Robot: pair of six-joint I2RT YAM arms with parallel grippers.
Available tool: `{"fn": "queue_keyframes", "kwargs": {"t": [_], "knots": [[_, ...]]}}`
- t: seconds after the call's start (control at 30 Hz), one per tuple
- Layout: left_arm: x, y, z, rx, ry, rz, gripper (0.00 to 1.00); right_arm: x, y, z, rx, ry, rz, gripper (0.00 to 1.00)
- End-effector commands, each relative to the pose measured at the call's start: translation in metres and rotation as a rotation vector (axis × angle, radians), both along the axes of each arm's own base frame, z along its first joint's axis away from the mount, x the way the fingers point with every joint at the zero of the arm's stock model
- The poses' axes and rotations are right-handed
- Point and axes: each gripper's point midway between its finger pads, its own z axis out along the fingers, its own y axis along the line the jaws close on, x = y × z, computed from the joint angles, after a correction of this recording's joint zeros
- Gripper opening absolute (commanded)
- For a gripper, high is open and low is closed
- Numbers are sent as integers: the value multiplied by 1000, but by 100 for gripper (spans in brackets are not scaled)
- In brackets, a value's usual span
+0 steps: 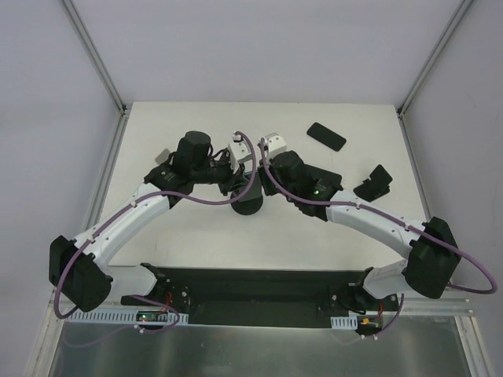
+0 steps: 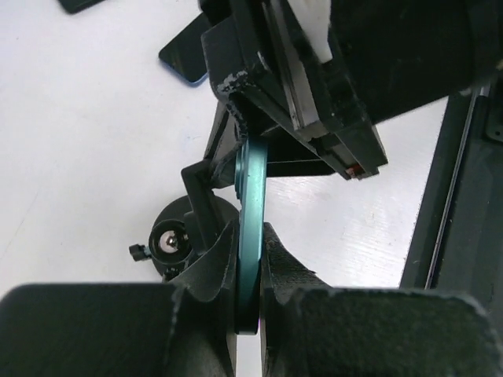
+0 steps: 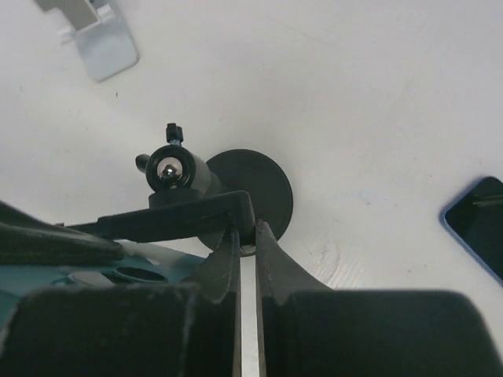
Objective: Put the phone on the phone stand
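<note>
teal phone (image 2: 251, 196) edgewise inside left pincer (image 2: 250, 250)

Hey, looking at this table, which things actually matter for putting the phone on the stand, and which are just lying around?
Job: teal phone, pinched in the left gripper; round-based black stand, with the right gripper at its bracket.
Lying about: black phone; blue-edged phone; folding black stand; pale grey stand.

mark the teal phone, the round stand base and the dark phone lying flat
teal phone (image 2: 251, 224), left wrist view, thin edge
round stand base (image 3: 266, 184), right wrist view, disc top
dark phone (image 1: 326, 136), top view, screen middle
</note>
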Motion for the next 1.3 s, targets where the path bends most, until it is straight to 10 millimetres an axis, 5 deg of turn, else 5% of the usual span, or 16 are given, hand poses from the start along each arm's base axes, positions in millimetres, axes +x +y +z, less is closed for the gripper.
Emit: {"fn": "queue_keyframes", "kwargs": {"t": [0.0, 0.17, 0.47, 0.6, 0.63, 0.7, 0.8, 1.1, 1.27], "knots": [[56, 63, 6, 46, -93, 513, 0, 12, -27, 36, 123, -104, -389, 1], [66, 78, 2, 6, -95, 666, 0, -10, -12, 44, 161, -156, -509, 1], [72, 76, -7, 62, -118, 662, 0, -50, 21, 73, 215, -258, -575, 1], [68, 70, -6, 48, -116, 617, 0, -79, 49, 71, 197, -214, -397, 51], [64, 65, -5, 35, -106, 586, 0, -93, 54, 75, 207, -218, -351, 56], [61, 63, -3, 27, -108, 562, 0, -101, 48, 65, 187, -215, -324, 75], [55, 60, 2, 14, -121, 526, 0, -108, 30, 54, 173, -198, -295, 85], [18, 41, 12, -13, -201, 242, 0, -129, -26, 35, 229, -44, -148, 90], [10, 45, 25, -73, -206, 68, 0, -156, -53, -4, 124, 56, 4, 90]]}}
